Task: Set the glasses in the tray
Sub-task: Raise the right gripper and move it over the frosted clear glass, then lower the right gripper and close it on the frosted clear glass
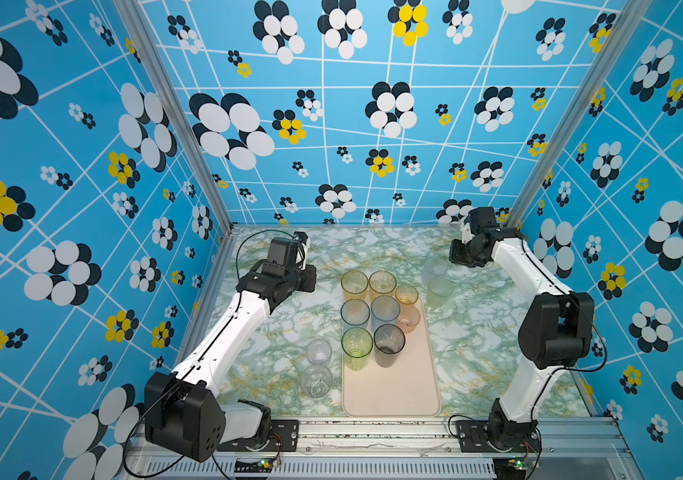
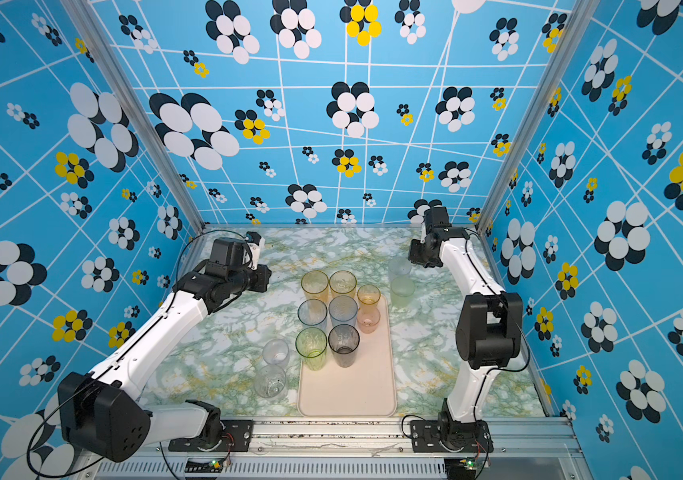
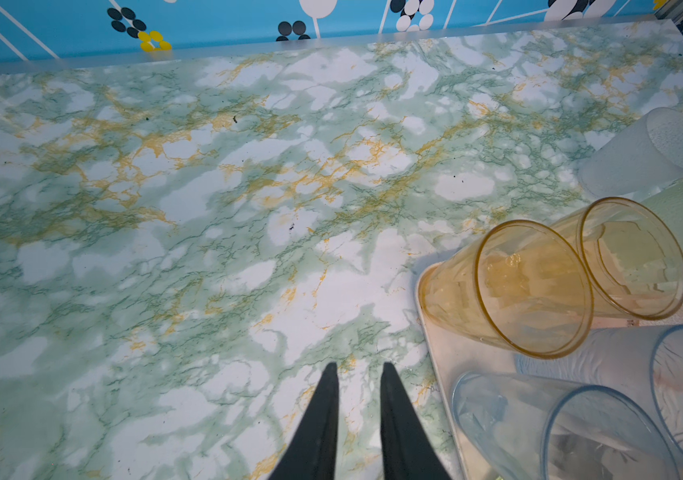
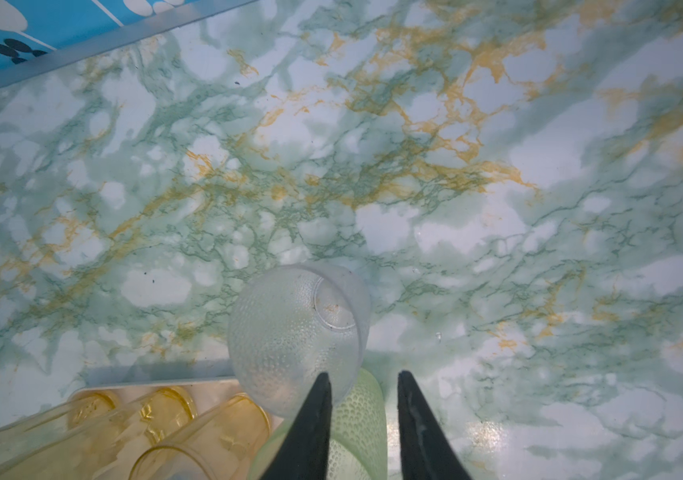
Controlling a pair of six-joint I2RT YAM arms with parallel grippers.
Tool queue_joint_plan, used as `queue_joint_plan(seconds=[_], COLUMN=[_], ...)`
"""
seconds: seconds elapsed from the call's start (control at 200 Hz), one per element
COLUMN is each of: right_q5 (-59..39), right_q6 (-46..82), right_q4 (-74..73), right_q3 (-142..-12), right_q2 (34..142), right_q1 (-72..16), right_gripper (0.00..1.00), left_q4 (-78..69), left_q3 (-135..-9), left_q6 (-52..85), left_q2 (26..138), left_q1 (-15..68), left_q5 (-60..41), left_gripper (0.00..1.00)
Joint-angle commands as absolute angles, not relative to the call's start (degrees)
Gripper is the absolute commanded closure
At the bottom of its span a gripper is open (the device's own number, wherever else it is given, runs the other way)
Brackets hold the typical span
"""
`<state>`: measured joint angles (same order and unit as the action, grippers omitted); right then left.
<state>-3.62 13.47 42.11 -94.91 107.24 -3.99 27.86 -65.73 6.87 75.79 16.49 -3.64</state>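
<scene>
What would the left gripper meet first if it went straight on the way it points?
Likely only the bare marbled table: nothing stands ahead of the left gripper in its wrist view. The tray and amber glasses sit off to the side.

top views: high, front, facing down over whole tabletop (image 1: 273, 357) | wrist views: low, close, past left claw (image 3: 359, 368), right claw (image 4: 363, 376) | all share: amber glasses (image 1: 354, 284), tray (image 1: 394, 386)
</scene>
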Motion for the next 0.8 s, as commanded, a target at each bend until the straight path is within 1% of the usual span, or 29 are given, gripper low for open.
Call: queue_joint_plan(seconds=[0.0, 0.49, 0.795], right_q5=[-4.92, -4.86, -5.09], right_q6=[11.63, 9.93, 9.32], right_q4=[45.97, 49.25, 49.83], right_q3=[-97.91, -102.68, -102.94], right_q2=[109.47, 114.83, 116.78], right_q1=[-4.01, -3.98, -4.04], right_gripper=[0.71, 0.72, 0.76], left_q4=[26.99, 27.69, 27.6], left_q3=[-64.88, -66.12, -66.27], left_q6=[7.41, 6.86, 6.83], left_q2=[74.53, 75.06, 75.39], left_q1=[16.02, 15.87, 15.73], left_q5=[-4.5, -4.23, -4.01], left_gripper=[0.79, 0.79, 0.78])
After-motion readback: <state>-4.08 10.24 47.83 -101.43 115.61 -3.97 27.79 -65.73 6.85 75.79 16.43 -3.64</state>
